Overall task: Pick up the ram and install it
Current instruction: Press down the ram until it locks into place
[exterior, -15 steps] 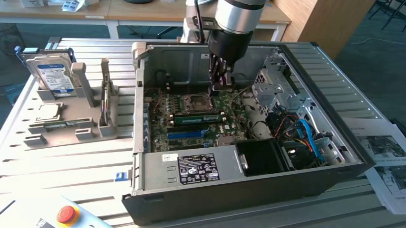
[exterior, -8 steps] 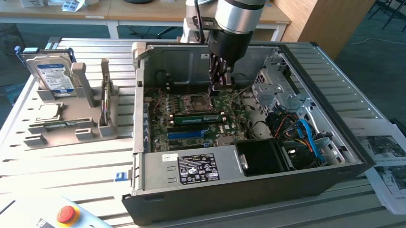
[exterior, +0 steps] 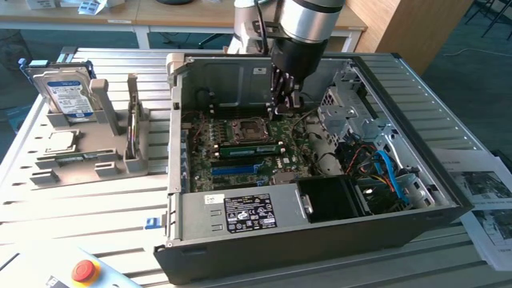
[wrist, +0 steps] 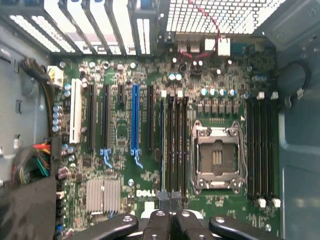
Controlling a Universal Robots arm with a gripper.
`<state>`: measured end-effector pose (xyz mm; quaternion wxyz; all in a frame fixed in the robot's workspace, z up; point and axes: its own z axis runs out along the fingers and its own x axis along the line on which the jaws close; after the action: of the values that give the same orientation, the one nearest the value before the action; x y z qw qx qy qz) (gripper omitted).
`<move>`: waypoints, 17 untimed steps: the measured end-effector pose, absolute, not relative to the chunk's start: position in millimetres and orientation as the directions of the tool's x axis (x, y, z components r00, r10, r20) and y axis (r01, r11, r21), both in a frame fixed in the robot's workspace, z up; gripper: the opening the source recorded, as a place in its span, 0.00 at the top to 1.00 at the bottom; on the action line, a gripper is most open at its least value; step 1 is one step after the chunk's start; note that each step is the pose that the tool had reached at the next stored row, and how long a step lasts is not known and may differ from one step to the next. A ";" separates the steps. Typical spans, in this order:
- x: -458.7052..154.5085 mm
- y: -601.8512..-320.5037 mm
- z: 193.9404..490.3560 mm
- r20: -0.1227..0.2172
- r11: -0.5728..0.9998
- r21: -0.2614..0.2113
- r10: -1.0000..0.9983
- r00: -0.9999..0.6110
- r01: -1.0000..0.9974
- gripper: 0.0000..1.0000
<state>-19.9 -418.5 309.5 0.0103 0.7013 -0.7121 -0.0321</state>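
While the claw (exterior: 286, 107) hangs inside the open computer case (exterior: 448, 198) with its fingers (wrist: 159, 223) drawn together, it sits just above the motherboard (wrist: 120, 130) beside the empty CPU socket (wrist: 217, 157); the ram (exterior: 246, 150) lies seated in a slot below that socket in the exterior view.

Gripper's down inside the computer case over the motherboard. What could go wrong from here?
The shut gripper is over the memory slots; pushing off-line could leave the green ram tilted or half seated. The empty CPU socket lies right beside those slots, so a sideways slip could damage its contacts.
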 end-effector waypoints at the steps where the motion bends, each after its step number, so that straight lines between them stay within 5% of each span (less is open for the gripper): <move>1: -17.5 -418.5 309.5 -0.030 0.015 0.060 -0.999 -0.016 -0.998 0.90; 17: 2.3 -418.5 309.3 -0.030 0.014 0.060 -0.999 -0.016 -0.998 0.90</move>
<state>2.3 -418.5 309.3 0.0106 0.7012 -0.7121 -0.0320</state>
